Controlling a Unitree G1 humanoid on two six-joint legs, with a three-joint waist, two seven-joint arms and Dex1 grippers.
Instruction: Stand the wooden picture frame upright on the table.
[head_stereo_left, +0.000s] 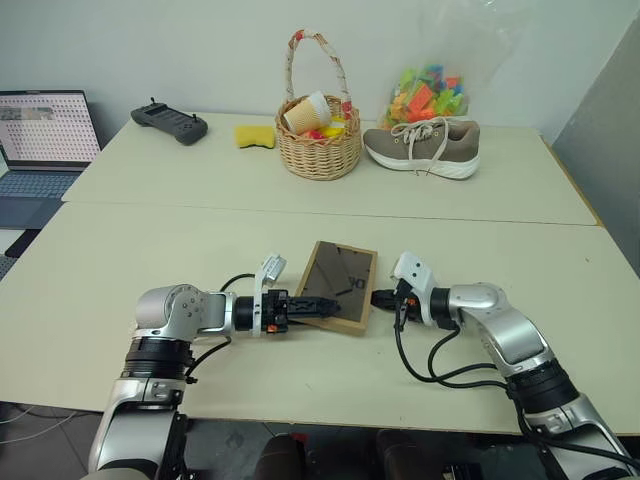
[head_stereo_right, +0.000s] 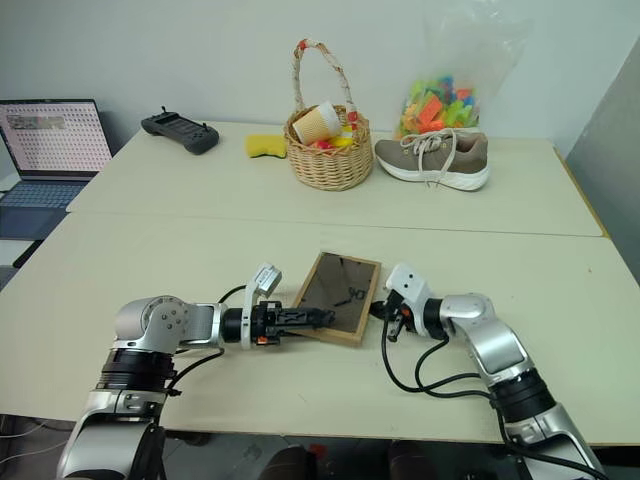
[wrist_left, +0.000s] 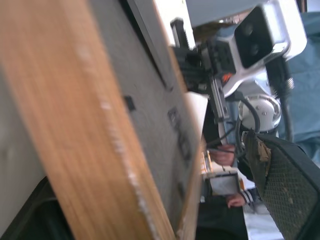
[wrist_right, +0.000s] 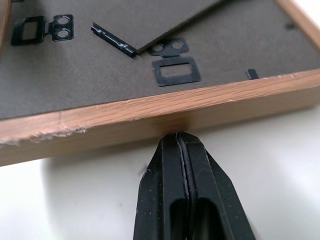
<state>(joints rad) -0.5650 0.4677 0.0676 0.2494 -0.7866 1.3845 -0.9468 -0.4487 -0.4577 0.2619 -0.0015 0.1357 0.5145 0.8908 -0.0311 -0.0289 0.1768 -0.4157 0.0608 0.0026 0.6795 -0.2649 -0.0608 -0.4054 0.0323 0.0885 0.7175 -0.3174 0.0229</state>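
The wooden picture frame (head_stereo_left: 345, 275) lies flat on the table (head_stereo_left: 200, 240) near the front edge, with its dark brown back panel up and the fold-out stand (wrist_right: 165, 20) slightly raised. My left gripper (head_stereo_left: 318, 306) is open at the frame's near left corner, one finger reaching over the back panel. The frame's light wood edge (wrist_left: 75, 125) runs close past that wrist camera. My right gripper (head_stereo_left: 378, 297) is shut, and its joined tips (wrist_right: 179, 137) press against the frame's right wooden edge (wrist_right: 150, 112).
At the back of the table stand a wicker basket (head_stereo_left: 318, 135) holding a paper cup, a beige shoe (head_stereo_left: 425, 148), a bag of colourful toys (head_stereo_left: 430, 95), a yellow sponge (head_stereo_left: 254, 135) and a black controller (head_stereo_left: 170, 123). An open laptop (head_stereo_left: 40, 145) sits at the far left.
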